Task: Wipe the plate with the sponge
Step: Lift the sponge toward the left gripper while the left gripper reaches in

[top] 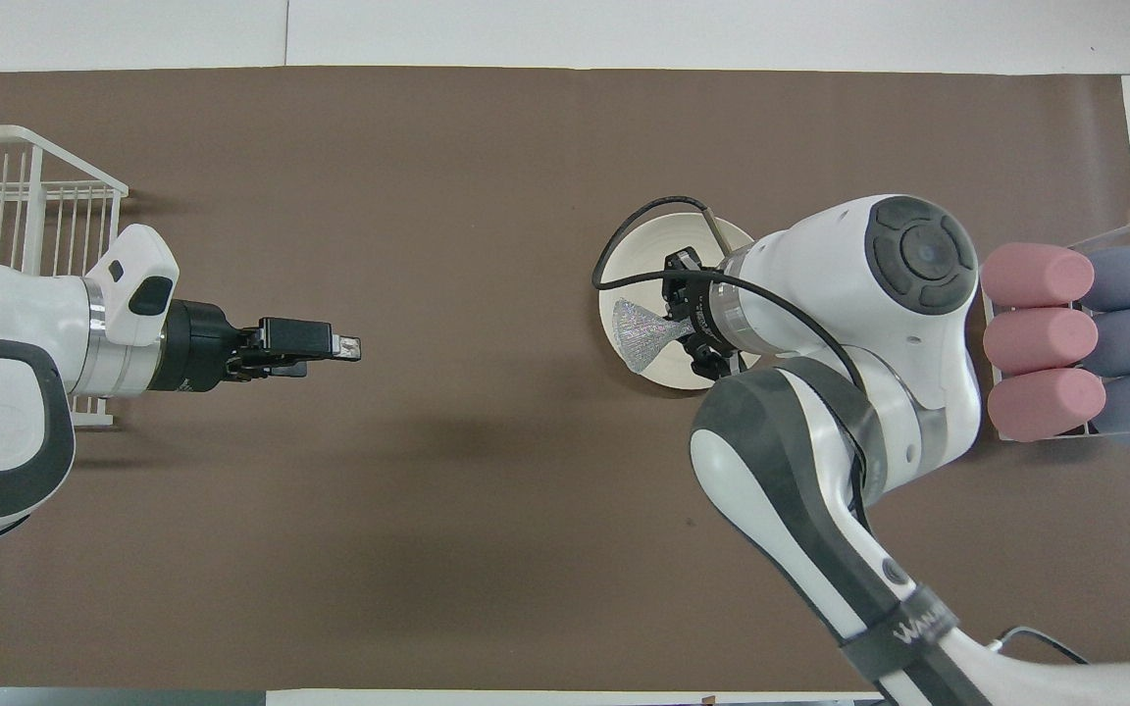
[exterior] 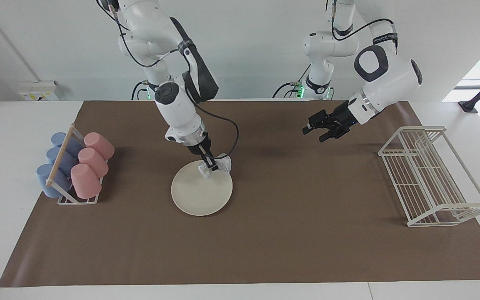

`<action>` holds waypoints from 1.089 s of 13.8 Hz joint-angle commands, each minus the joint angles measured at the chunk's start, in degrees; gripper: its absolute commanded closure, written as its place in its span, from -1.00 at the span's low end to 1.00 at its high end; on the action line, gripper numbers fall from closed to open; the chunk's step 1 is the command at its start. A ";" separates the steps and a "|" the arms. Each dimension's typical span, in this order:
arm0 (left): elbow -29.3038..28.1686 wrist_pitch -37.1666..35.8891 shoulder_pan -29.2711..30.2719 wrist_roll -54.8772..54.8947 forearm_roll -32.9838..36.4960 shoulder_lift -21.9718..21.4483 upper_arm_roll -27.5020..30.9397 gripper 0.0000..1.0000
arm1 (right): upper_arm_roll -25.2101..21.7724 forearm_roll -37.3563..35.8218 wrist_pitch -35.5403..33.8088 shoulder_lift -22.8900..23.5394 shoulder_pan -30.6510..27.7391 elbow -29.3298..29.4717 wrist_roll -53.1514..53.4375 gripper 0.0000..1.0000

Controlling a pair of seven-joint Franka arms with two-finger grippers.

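Note:
The cream-white plate [exterior: 198, 196] lies flat on the brown mat, toward the right arm's end of the table; in the overhead view the right arm covers much of the plate [top: 661, 245]. My right gripper [exterior: 211, 166] is shut on the silvery mesh sponge [exterior: 222, 165], which hangs over the plate's rim nearer the robots and is well off the surface. From above, the sponge [top: 642, 333] fans out from the right gripper [top: 675, 324]. My left gripper [exterior: 322, 130] waits open in the air over bare mat, and the left gripper [top: 347, 346] holds nothing.
A wire holder with pink and blue cups [exterior: 75, 166] stands at the right arm's end of the table; from above, the cups [top: 1075, 333] are beside the right arm's wrist. A white wire dish rack [exterior: 431, 175] stands at the left arm's end.

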 commanded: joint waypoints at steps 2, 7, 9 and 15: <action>0.29 -2.04 -0.12 -1.41 -11.69 -0.19 -0.55 -1.00 | 0.85 -3.14 -14.17 -5.63 1.52 8.66 8.64 1.00; 1.95 -11.96 0.40 -1.32 -27.25 -0.45 -0.38 -1.00 | 1.11 -3.22 -21.32 -9.60 4.16 10.26 18.91 1.00; 2.31 -12.59 -0.21 -2.54 -32.71 -0.54 -0.46 -1.00 | 1.37 -3.31 -21.14 -9.60 5.91 10.35 21.38 1.00; 2.04 -14.97 -4.86 -3.08 -35.89 -1.15 -0.81 -1.00 | 1.37 -7.09 -19.12 -8.81 10.58 10.35 27.99 1.00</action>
